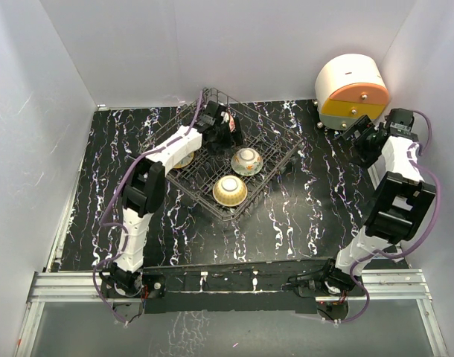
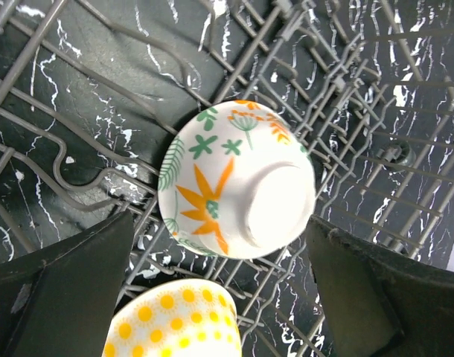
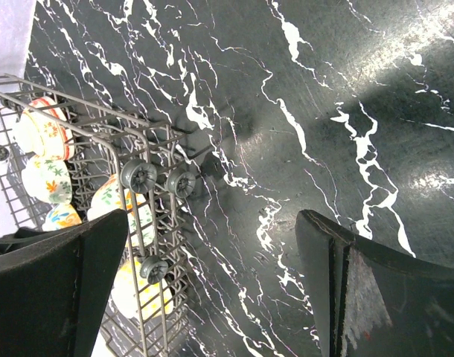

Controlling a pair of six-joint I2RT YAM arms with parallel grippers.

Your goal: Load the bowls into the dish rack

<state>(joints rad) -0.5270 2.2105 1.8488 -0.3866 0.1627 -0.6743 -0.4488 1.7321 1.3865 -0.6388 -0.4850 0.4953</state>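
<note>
The dark grey wire dish rack (image 1: 275, 145) stands mid-table. In it an orange-green floral bowl (image 1: 247, 161) and a yellow-dotted bowl (image 1: 229, 190) lie on the grid. A third bowl (image 1: 184, 160) is partly hidden under my left arm, and a bit of a red-patterned bowl (image 1: 230, 119) shows behind the left gripper. My left gripper (image 1: 221, 130) hangs open and empty over the rack's far part. In the left wrist view the orange-green bowl (image 2: 234, 178) lies foot-up between the open fingers (image 2: 63, 290), with the yellow-dotted bowl (image 2: 175, 320) beside it. My right gripper (image 1: 363, 141) is open and empty.
The round white, orange and yellow drawer unit (image 1: 351, 93) stands at the back right, close to the right gripper. In the right wrist view the rack (image 3: 141, 177) with several bowls is at the left and black marbled tabletop (image 3: 286, 149) lies under the open gripper (image 3: 212, 290). White walls enclose the table.
</note>
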